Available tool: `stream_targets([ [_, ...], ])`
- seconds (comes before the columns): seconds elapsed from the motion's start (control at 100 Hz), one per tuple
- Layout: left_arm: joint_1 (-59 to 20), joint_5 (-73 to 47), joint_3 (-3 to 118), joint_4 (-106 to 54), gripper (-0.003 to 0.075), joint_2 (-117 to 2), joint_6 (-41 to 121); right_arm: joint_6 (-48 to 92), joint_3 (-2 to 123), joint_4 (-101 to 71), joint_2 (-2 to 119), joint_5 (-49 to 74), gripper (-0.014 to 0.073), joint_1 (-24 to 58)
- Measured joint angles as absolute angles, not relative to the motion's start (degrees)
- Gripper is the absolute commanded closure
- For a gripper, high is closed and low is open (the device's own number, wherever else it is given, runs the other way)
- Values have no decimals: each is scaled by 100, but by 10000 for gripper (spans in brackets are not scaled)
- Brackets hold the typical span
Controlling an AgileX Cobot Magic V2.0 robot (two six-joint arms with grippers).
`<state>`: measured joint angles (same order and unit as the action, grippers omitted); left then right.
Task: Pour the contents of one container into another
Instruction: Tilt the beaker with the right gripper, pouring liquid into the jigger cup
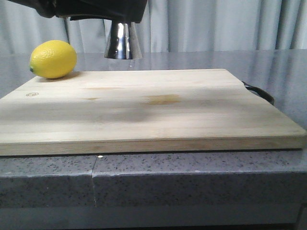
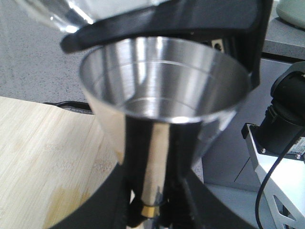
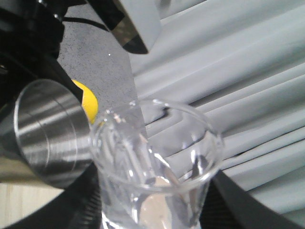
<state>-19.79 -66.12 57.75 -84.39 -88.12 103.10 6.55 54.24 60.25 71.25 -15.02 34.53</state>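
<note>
Grey pleated curtains (image 1: pixel 216 24) hang behind a speckled grey worktop (image 1: pixel 192 182) that carries a pale wooden cutting board (image 1: pixel 144 110); a black handle (image 1: pixel 261 93) shows at the board's far right edge. A yellow lemon (image 1: pixel 53 59) rests on the board's far left corner. Above the board's far edge, clear of the wood, hangs the steel jigger (image 1: pixel 123 40), its lower cone visible in the front view and its upper part hidden by dark arm parts. In the left wrist view the left tool (image 2: pixel 150 210) is closed on the jigger's (image 2: pixel 164 100) narrow waist at the gold band (image 2: pixel 149 209), the open cup facing the camera and showing no liquid. The right tool, mostly out of frame in the right wrist view, grips the glass beaker (image 3: pixel 157 167), which shows no liquid. The beaker's rim lies just beside the jigger's rim (image 3: pixel 47 136), above the board; whether the two touch cannot be told.
</note>
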Motion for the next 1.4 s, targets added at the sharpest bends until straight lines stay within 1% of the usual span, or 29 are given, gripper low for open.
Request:
stream_targets([
  [1.4, -1979, -6662, 5775, -8345, 740, -8812, 10299, 655, 5596, 7089, 7125, -1531, 435, 3453],
])
